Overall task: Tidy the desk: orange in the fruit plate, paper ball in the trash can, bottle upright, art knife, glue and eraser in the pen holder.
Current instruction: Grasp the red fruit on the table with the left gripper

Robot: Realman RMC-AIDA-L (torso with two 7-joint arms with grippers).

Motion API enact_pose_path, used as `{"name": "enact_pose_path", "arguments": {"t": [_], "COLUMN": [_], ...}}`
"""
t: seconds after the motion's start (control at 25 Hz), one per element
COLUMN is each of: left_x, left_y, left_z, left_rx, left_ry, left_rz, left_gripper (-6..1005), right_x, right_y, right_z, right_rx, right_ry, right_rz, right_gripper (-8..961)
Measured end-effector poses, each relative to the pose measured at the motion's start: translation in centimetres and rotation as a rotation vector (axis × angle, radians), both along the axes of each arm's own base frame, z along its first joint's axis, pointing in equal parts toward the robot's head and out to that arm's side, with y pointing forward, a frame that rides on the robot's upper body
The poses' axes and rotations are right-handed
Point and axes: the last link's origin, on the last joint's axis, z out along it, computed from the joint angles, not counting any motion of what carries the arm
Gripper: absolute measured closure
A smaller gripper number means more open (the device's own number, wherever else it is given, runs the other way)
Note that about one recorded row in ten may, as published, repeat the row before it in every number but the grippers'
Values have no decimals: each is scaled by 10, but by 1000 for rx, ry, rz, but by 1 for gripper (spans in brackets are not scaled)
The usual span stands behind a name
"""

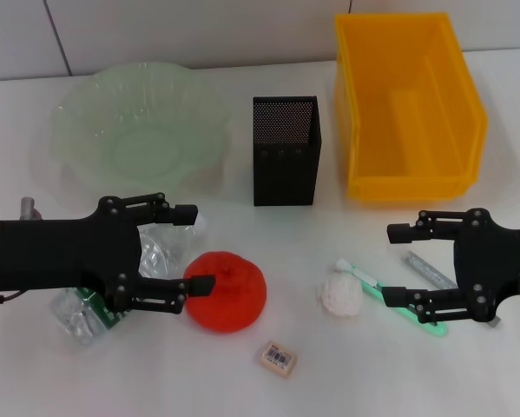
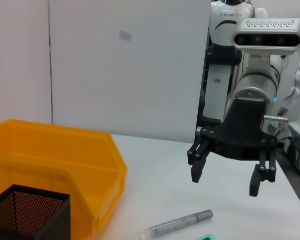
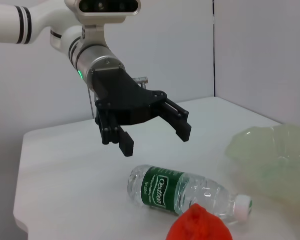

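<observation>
While both arms hang low over the white worktop point(image 1: 242, 382), nothing is yet tidied. The left tool point(image 1: 190, 248) has its fingers spread wide and holds nothing; it sits above the clear plastic water bottle with a green label point(image 3: 182, 189), which lies on its side, and one fingertip is just beside the round red-orange fruit point(image 1: 227, 291). The right tool point(image 1: 397, 263) is also spread apart and empty, near the white crumpled paper ball point(image 1: 341, 294), a green-handled knife point(image 1: 398, 306) and a grey glue stick point(image 1: 429, 270). The small tan eraser with a barcode label point(image 1: 278, 358) lies alone toward the front edge. The pale green wavy glass plate point(image 1: 138, 130), the black mesh pen holder point(image 1: 284, 149) and the yellow plastic bin point(image 1: 407, 104) stand at the back, with nothing visible inside. I think the risk is that the left fingers push the orange and it rolls away, or that they catch the bottle together with it, because both lie so close. Most of the bottle is hidden under the left arm in the head view, and the knife is partly covered by the right tool.
</observation>
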Motion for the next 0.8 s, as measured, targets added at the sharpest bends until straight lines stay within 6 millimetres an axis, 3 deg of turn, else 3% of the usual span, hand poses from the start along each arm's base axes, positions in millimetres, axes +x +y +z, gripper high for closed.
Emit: {"name": "enact_pose_path", "arguments": {"t": [0.8], "left_x": [-2], "left_y": [4], "left_z": [-3], "left_rx": [19], "left_ry": [7], "left_rz": [21], "left_gripper": [142], "right_x": [-3], "right_y": [1], "right_z": [0], "right_rx": [1], "right_ry": [9], "right_rz": [10], "right_gripper": [197]}}
